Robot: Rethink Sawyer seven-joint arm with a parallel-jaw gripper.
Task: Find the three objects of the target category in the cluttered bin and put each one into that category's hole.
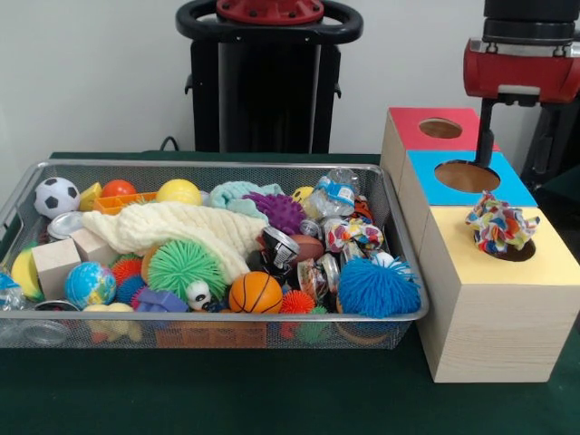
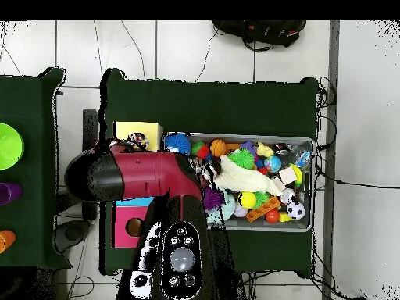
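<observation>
A multicoloured crumpled wad rests on the rim of the round hole in the yellow-topped box (image 1: 480, 263) (image 2: 148, 129), free of any grip. My gripper (image 1: 485, 136) hangs under the red arm head (image 1: 521, 68), behind and above the wad, over the blue-topped box (image 1: 467, 177). Its black tip shows as one thin dark bar in front of the blue hole. From overhead the red arm (image 2: 141, 173) covers the gripper. The wire mesh bin (image 1: 217, 164) (image 2: 311, 142) holds several mixed toys.
A red-topped box (image 1: 435, 129) (image 2: 123, 233) stands behind the blue one. In the bin lie a cream cloth (image 1: 181, 228), a green spiky ball (image 1: 184, 267), a blue spiky ball (image 1: 376, 287), a small basketball (image 1: 255, 294), a soccer ball (image 1: 56, 196) and a wooden block (image 1: 56, 263).
</observation>
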